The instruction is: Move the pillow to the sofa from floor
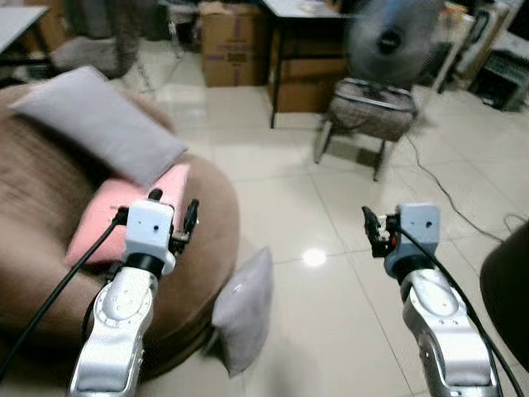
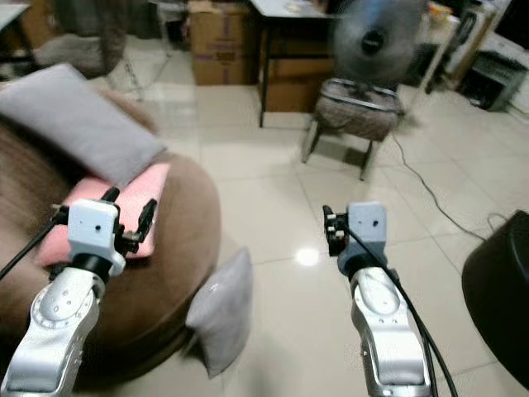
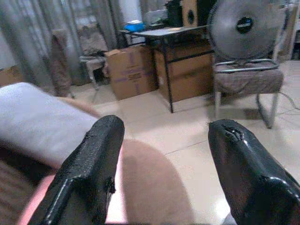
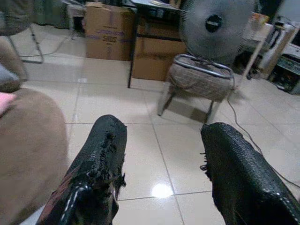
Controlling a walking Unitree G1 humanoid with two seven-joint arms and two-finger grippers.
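**Pillow on the floor, below and between two empty grippers**

The grey fabric pillow [image 1: 245, 310] stands on edge on the pale tiled floor [image 1: 331, 207], leaning against the front of the rounded brown sofa [image 1: 207, 248]. Its long axis runs steeply, upper corner high and lower end on the tiles.

The left gripper [image 1: 172, 213] hangs over the sofa's front edge, its two black fingers spread with nothing between them. The pillow lies below it and a little to its right, near the forearm. The right gripper [image 1: 374, 231] hovers over bare tile, also spread and empty (both wrist views show a clear gap between the fingers), well apart from the pillow, which lies down and to its left. By my reading the left arm is the nearer, and it would have to drop and swing inward to reach the pillow's raised corner.

On the sofa seat lie a pink cushion [image 1: 103, 219], just under the left gripper, and a larger grey pillow [image 1: 99, 124] behind it; they take up part of the landing space. Farther off stand a padded stool [image 1: 372, 112] with a fan [image 1: 388, 37], a dark table [image 1: 302, 50] and cardboard boxes [image 1: 235, 45], none in the way. A cable [image 1: 446, 194] trails over the floor to the right.
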